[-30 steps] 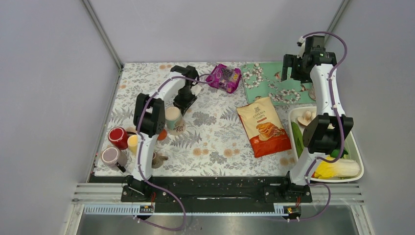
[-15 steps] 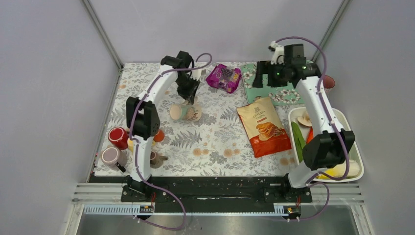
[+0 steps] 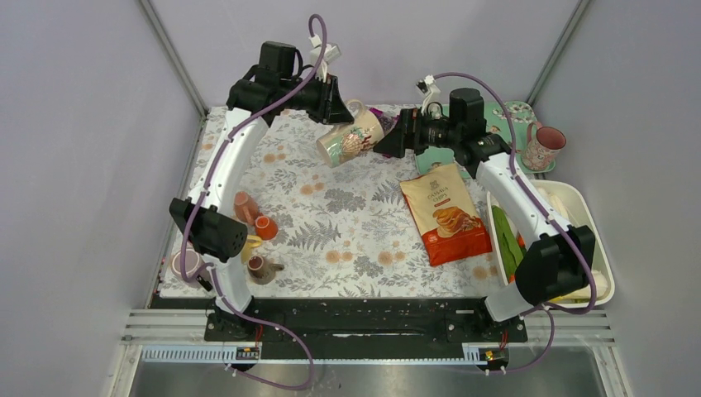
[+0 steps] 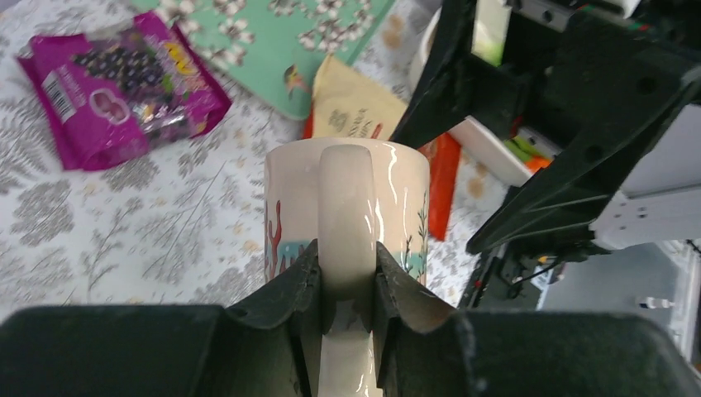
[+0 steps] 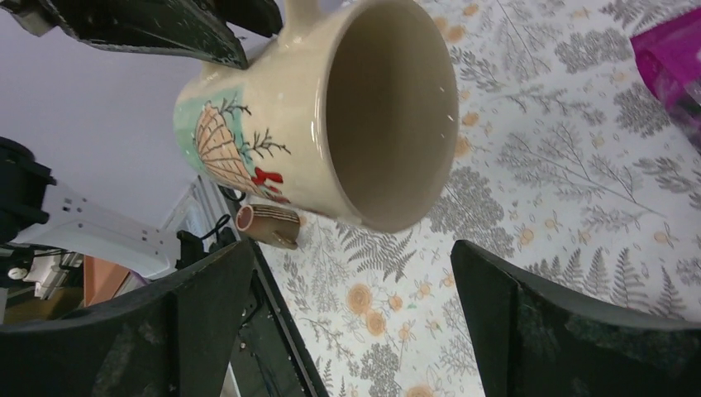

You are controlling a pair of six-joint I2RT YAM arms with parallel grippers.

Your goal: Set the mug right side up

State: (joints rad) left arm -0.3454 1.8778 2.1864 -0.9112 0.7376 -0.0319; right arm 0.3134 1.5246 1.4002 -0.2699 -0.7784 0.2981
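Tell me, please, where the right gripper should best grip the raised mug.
Probably by the rim, straight into the open mouth, one finger inside: the mug is tilted sideways, mouth facing the right gripper, and the left gripper holds the handle.

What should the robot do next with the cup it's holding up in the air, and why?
Probably ease the right gripper forward so its open jaws flank the rim. The cream ceramic mug with a shell picture hangs tilted in the air, held by its handle in the left gripper, mouth facing the right one, which isn't touching it.
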